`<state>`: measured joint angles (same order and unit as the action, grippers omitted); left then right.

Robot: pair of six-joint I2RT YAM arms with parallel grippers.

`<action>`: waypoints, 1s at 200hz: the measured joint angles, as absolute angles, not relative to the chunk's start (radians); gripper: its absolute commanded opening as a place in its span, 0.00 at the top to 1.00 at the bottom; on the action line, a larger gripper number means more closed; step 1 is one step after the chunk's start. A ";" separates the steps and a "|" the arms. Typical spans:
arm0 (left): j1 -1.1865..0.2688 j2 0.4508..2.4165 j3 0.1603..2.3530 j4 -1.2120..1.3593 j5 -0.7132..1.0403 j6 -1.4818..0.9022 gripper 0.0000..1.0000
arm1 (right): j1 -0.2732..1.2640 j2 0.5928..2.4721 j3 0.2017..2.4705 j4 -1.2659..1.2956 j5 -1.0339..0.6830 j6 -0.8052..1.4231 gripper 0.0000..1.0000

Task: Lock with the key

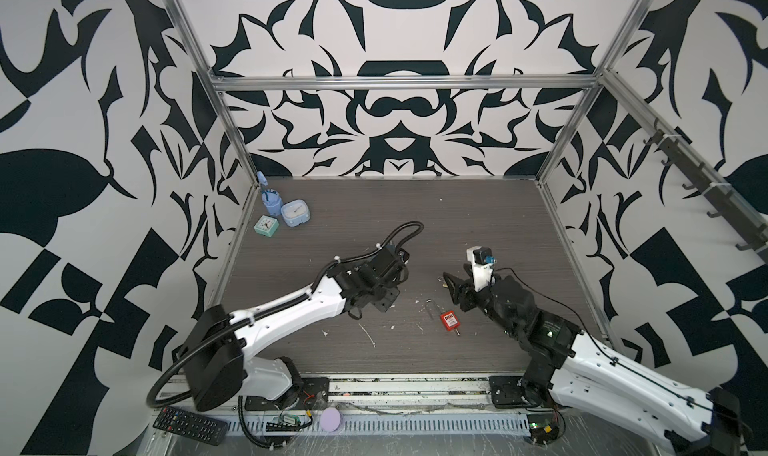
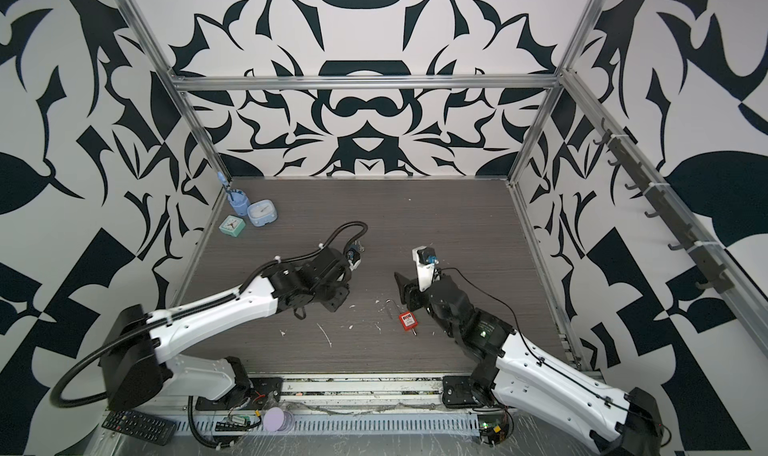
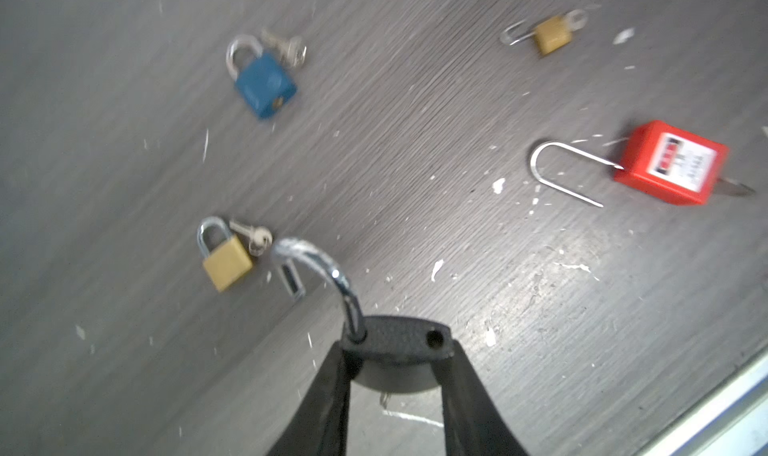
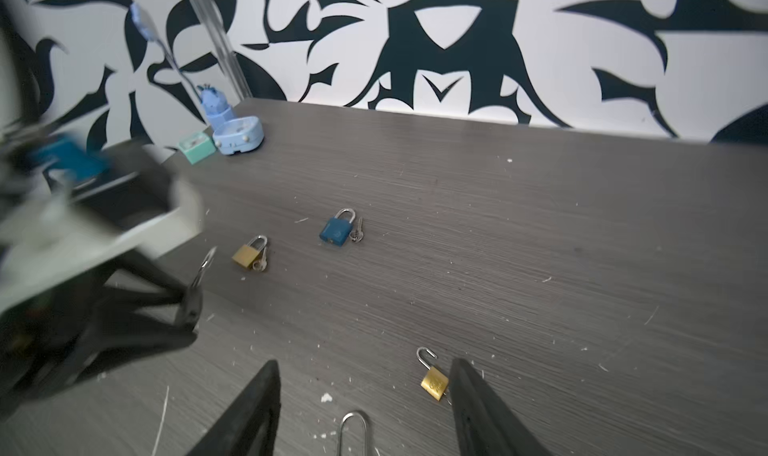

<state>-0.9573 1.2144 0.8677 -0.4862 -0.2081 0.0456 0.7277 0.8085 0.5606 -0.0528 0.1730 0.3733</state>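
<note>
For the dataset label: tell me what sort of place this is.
Probably a robot test cell: an aluminium frame with patterned panels boxes in the table, the left arm and right arm mount on a front rail, and padlocks such as the red padlock lie out.

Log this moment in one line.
left end effector: shut on dark padlock, shackle open | right end effector: open, empty | red padlock: on table

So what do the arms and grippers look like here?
Both arms have white shells and black joints: left arm, right arm. A thick black hose loops at the left arm's base. A thin black wire runs along the right, which shows a green light. Left gripper and right gripper have black tapered fingers.
</note>
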 measured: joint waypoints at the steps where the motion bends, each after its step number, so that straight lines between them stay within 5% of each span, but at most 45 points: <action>1: -0.957 1.198 0.854 -0.475 -0.199 0.058 1.00 | 0.716 0.817 0.565 -0.053 0.159 0.379 0.32; 34: -0.953 0.934 0.648 -0.299 -0.006 0.366 1.00 | 0.557 1.008 0.654 -0.057 -0.182 0.457 0.26; 90: -0.950 0.926 0.609 -0.258 0.135 0.616 1.00 | 0.550 1.193 0.858 -0.120 -0.586 0.423 0.33; 200: -0.898 0.971 0.595 -0.192 0.183 0.615 1.00 | 0.689 1.324 0.919 -0.348 -0.662 0.276 0.45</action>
